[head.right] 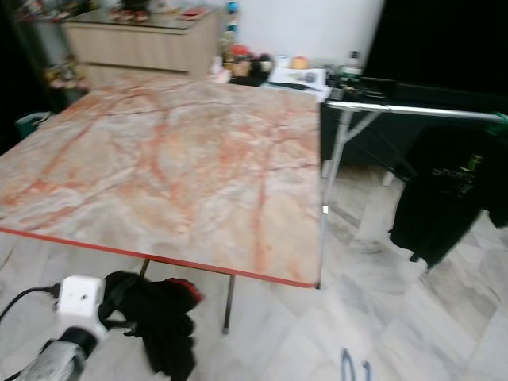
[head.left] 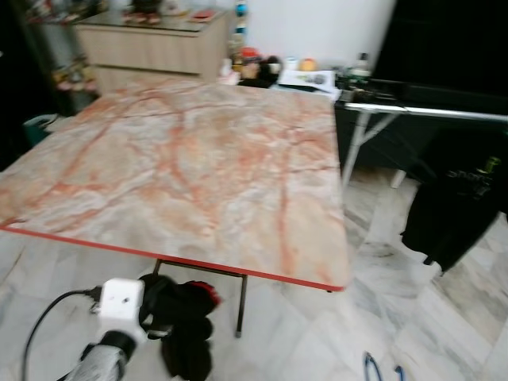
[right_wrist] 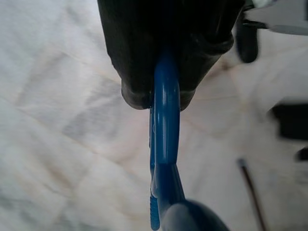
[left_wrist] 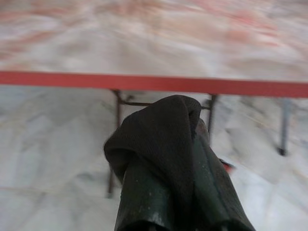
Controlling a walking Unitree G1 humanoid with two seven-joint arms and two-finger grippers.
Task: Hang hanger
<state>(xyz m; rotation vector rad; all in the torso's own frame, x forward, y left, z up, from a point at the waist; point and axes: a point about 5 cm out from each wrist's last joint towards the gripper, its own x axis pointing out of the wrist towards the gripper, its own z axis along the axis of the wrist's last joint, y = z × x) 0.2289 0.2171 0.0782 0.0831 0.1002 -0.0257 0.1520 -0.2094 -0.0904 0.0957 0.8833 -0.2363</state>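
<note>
Right gripper (right_wrist: pixel 166 101): fingers clamped on a blue plastic hanger (right_wrist: pixel 163 159), which runs straight out between the pads. I can just catch the same blue tip at the bottom edge of the head view (head.left: pixel 373 367), over the marble floor (head.left: pixel 413 317).

Left gripper (head.left: pixel 186 321): low, in front of the table's near edge, black fingers pressed together around a dark piece of cloth (left_wrist: pixel 163 159) with a bit of red showing beside it. I read that as clenched on the cloth.

Outward: marble-pattern folding table (head.left: pixel 198 159) with red edging takes up most of the view ahead. To my right, past the table, a metal clothes rail (head.left: pixel 429 111) with a black garment (head.left: pixel 456 210) already hanging from it.

Progress, as I judge it: hanger is in hand, so pick-up is done. It sits well apart from the rail, held well above the floor. Left to do: turn toward the rail, raise the right arm, hook the hanger over the bar.
</note>
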